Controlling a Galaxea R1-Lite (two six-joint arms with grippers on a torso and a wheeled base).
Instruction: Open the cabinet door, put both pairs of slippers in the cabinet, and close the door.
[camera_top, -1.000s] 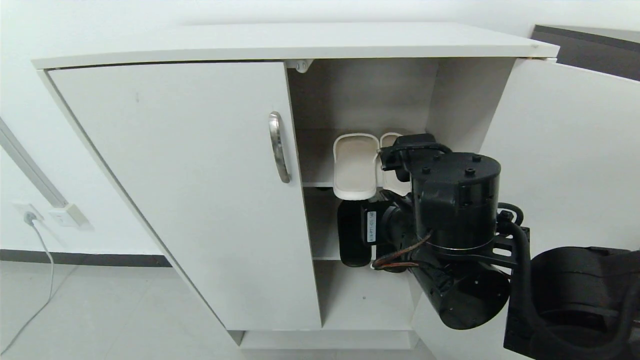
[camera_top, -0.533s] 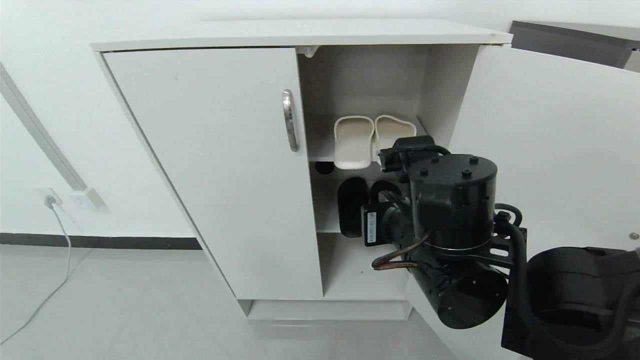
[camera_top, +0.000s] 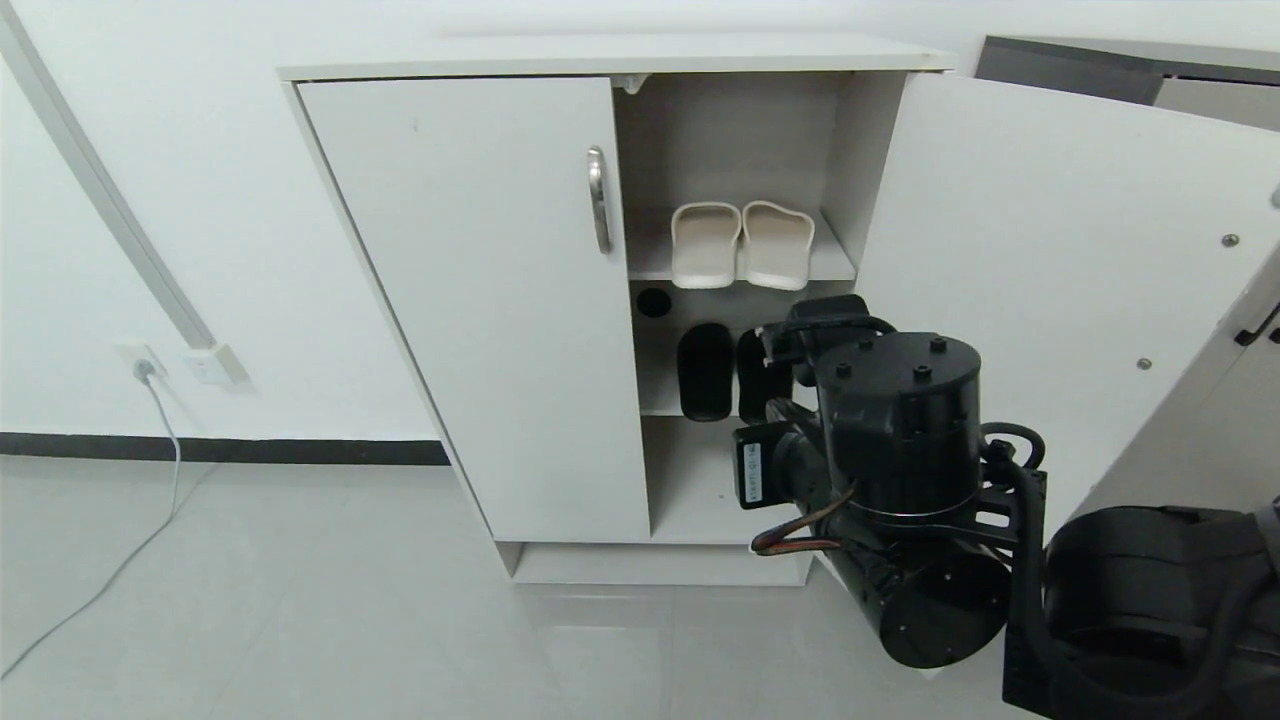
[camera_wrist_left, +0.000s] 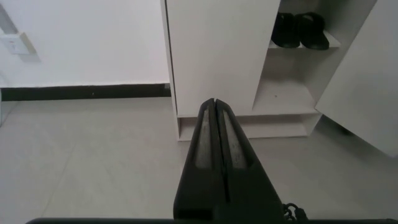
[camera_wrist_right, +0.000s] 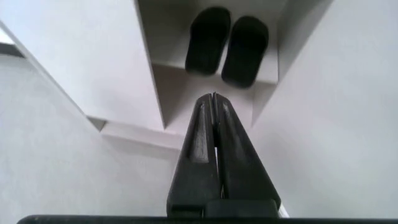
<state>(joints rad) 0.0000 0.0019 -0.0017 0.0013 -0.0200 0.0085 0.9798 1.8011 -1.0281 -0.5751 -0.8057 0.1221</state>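
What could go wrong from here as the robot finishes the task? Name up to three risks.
1. The beige slippers lie with their heels at the shelf's front edge, so the closing right door might catch them.
2. The right arm is in front of the open compartment, so the swinging door could strike it.
3. The right pincer is shut, so a push with it on the smooth door may slip.

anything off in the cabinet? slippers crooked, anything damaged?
Nothing stands out. The cream rubber slippers sit side by side on the upper shelf, the black slippers likewise on the shelf below, both pairs straight. The white cabinet has its right door open, not yet closed.
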